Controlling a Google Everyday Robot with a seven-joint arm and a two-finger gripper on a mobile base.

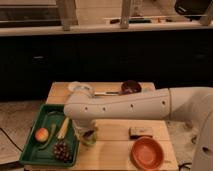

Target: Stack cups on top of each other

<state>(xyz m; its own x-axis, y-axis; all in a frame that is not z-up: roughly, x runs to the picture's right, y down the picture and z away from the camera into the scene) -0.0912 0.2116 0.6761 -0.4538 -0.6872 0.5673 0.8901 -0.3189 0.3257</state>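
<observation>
Pale green cup [89, 138] beside the green tray [31, 136] on the wooden surface [116, 146]; our hand [87, 131] hangs directly over it — presumably aligned for stacking. Its grip we cannot tell; the other cup is not visible.

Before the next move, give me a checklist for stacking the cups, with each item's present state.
1. Gripper over the green cup: ok. It is above the cup, just right of the tray.
2. Green cup held: cannot tell.
3. Dark cup located: cannot tell. A small dark thing lies to the right of the gripper, in front of the arm, but its shape is unclear.
4. Room beside the green cup: ok. The tray's rim is right next to it, but the table on its other side is bare.
5. Orange bowl out of the way: ok. It sits apart, nearer the front edge than the small dark thing.
</observation>
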